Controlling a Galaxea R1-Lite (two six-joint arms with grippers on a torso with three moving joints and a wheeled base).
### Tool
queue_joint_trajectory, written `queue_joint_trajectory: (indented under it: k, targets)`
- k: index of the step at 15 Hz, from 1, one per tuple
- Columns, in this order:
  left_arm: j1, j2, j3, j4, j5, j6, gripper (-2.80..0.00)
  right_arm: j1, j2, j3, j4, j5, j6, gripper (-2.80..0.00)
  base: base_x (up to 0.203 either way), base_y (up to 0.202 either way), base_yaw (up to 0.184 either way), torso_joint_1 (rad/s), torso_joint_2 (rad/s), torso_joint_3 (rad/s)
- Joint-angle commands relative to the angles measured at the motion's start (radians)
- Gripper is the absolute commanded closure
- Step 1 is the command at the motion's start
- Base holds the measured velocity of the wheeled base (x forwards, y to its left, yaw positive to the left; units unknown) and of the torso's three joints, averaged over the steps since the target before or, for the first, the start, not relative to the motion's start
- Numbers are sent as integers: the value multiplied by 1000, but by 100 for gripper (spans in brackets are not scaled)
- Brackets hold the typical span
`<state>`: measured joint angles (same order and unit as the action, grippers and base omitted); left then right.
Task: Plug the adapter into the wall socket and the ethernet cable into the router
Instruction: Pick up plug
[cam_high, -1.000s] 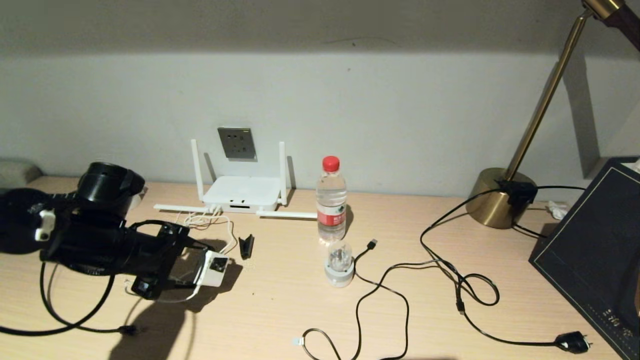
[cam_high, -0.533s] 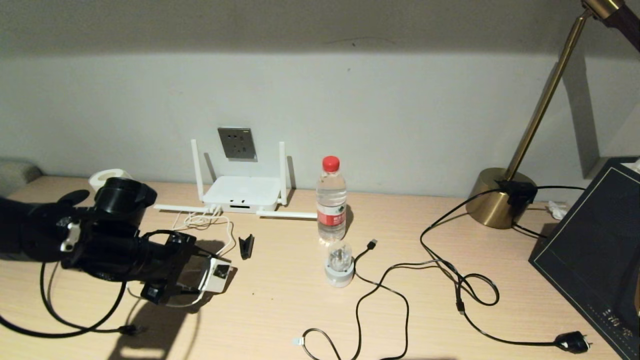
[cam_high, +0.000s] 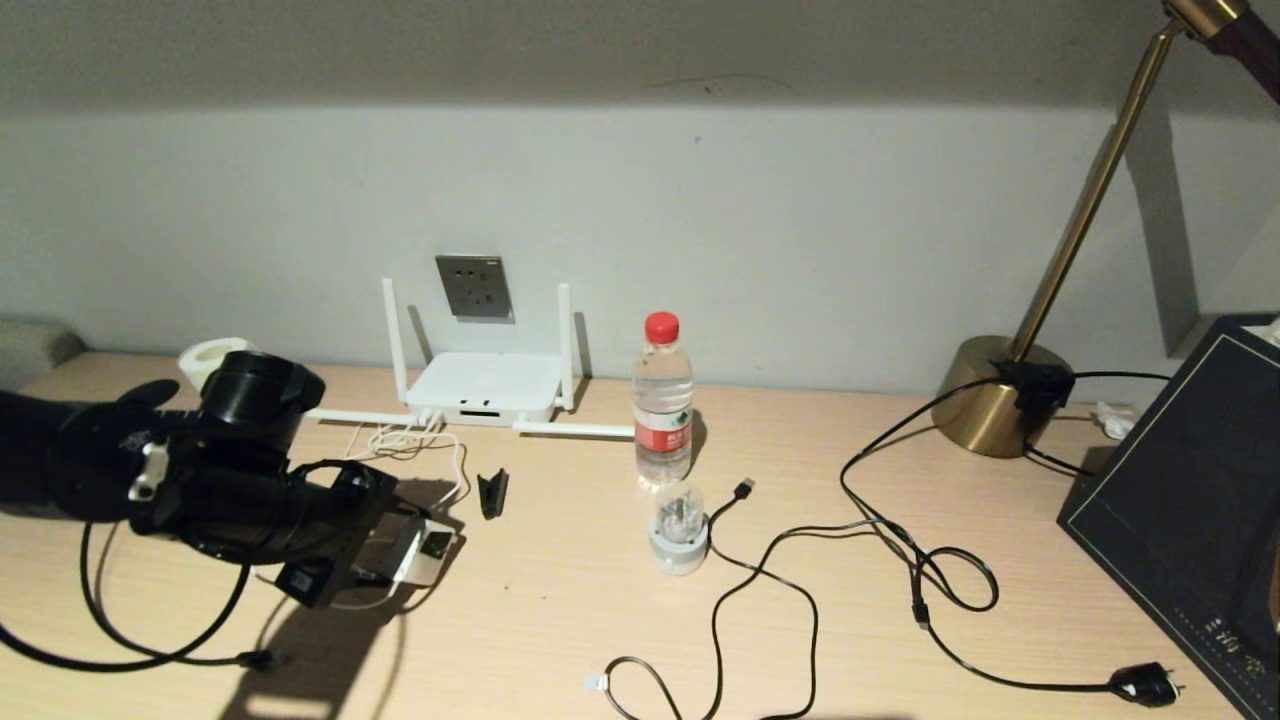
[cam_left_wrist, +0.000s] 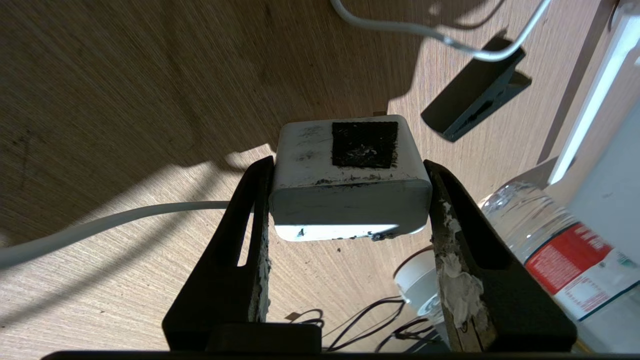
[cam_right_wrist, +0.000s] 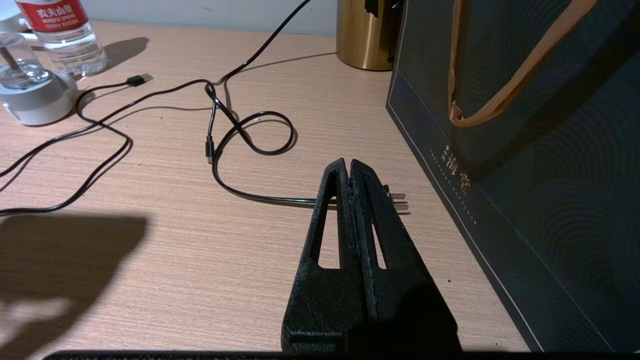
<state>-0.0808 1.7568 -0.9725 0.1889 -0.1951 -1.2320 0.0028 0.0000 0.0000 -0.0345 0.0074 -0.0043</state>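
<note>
Left hand (cam_left_wrist: 345, 200) gripping adapter (cam_left_wrist: 350, 175) above tabletop (cam_high: 600, 600); my worry: taut cord twists it before wall socket (cam_high: 473, 286). Right hand (cam_right_wrist: 350, 170) closed, empty.

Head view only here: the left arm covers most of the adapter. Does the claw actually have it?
Observer: Yes. In the left wrist view the left claw is shut on the adapter, with a finger flat against each side of the block.
Operator: And the right claw? I can't see it.
Observer: The right wrist view shows the right claw shut and empty, over the desk beside the dark bag.
Operator: Anything near it?
Observer: The prongs of the black mains plug show just past its tips.
</note>
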Motion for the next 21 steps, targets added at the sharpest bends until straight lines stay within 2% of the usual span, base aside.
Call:
queue_joint_trajectory:
  k: [1, 5, 6, 21]
  targets:
    - [-5, 0, -3, 1, 2, -1, 0, 0, 0, 11, -1, 0, 0, 0, 0, 0, 0, 0, 0, 0]
    - [-5, -2, -3, 1, 4, 2, 0, 0, 0, 11, -1, 0, 0, 0, 0, 0, 0, 0, 0, 0]
    - [-5, -2, -3, 1, 11, 2, -280, 0, 0, 11, -1, 0, 0, 0, 0, 0, 0, 0, 0, 0]
    - [-7, 6, -7, -12, 10, 0, -280, 0, 0, 11, -1, 0, 0, 0, 0, 0, 0, 0, 0, 0]
